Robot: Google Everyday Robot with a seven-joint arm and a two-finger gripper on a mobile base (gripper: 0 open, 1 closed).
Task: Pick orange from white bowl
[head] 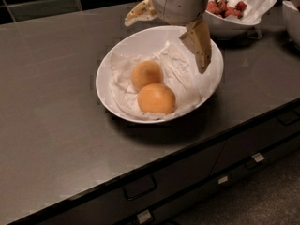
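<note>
Handling target: the orange (147, 75), the paler, faintly mottled fruit of the two.
Location: inside the white bowl (102, 86), on the far side of its floor, resting on the crumpled paper liner (183, 74).
Neighbour: a deeper-coloured fruit (156, 99) lies on the near side and touches the target.
Gripper position: the gripper (164, 47) hangs above the far right part of the bowl, clear of both fruits.
Gripper state: fingers spread wide and holding nothing. One finger (199, 43) points down over the right inner wall; the other splays out to the far left.
Expected weight: moderate, well within a two-finger grasp.
Expected stiffness: firm with slight give; a moderate squeeze should not bruise it.
Surface: round, smooth peel, likely to roll or squirt out if pinched off-centre.
Recommended grasp: close across the widest girth, fingers on the left and right flanks, where free space shows.
Avoid: the near-far axis, since the neighbour blocks the near flank.
Risk: the loose liner may snag a fingertip or lift with the fruit.
Surroundings: a bowl of strawberries (229, 20) stands far right on the dark counter (56, 116), well apart from the target.
</note>
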